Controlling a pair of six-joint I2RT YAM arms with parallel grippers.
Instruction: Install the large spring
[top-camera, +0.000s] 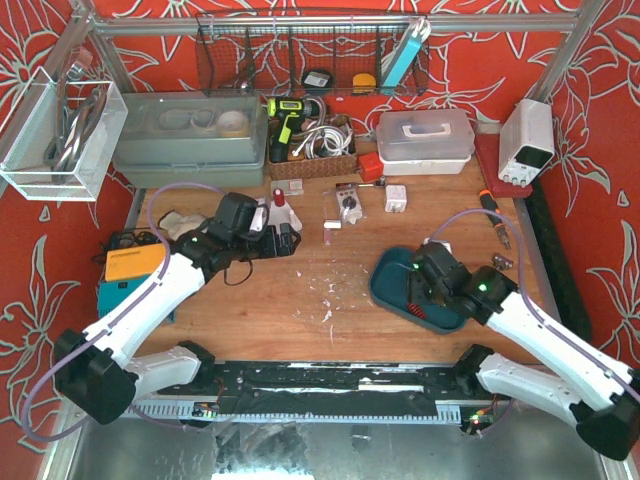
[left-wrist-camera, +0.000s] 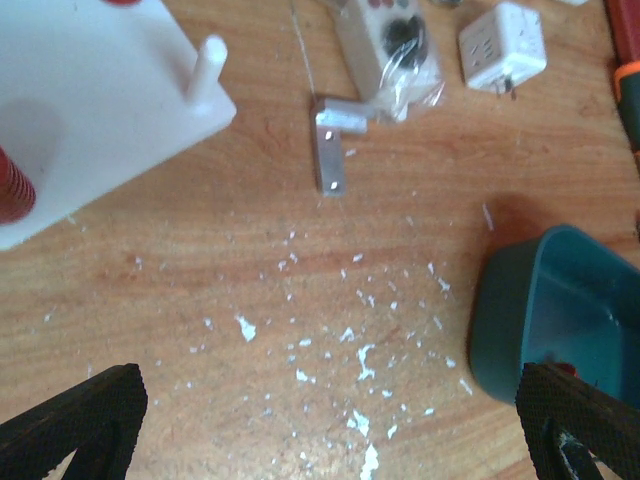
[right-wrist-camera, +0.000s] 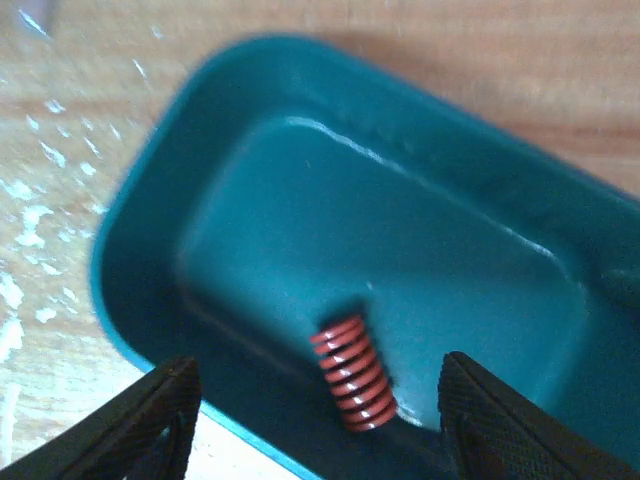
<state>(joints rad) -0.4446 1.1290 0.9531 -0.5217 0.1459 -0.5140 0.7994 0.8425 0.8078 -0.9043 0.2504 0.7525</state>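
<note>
The large spring (right-wrist-camera: 352, 372), a red coil, lies in a teal tray (right-wrist-camera: 300, 90). My right gripper (right-wrist-camera: 318, 365) hangs over it, open, with one finger on each side of the spring and a gap on both sides. From the top view this gripper (top-camera: 415, 290) is above the tray (top-camera: 385, 275). A white base block (left-wrist-camera: 100, 90) with an upright white peg (left-wrist-camera: 205, 65) stands at the left, with another dark red spring (left-wrist-camera: 12, 185) on it. My left gripper (left-wrist-camera: 330, 375) is open and holds nothing. It is over bare wood just in front of the block.
A small metal bracket (left-wrist-camera: 328, 140), a bagged part (left-wrist-camera: 395, 50) and a white plug adapter (left-wrist-camera: 503, 45) lie behind the working area. White flecks litter the wood. Storage boxes (top-camera: 190, 140) and a power supply (top-camera: 527, 140) line the back.
</note>
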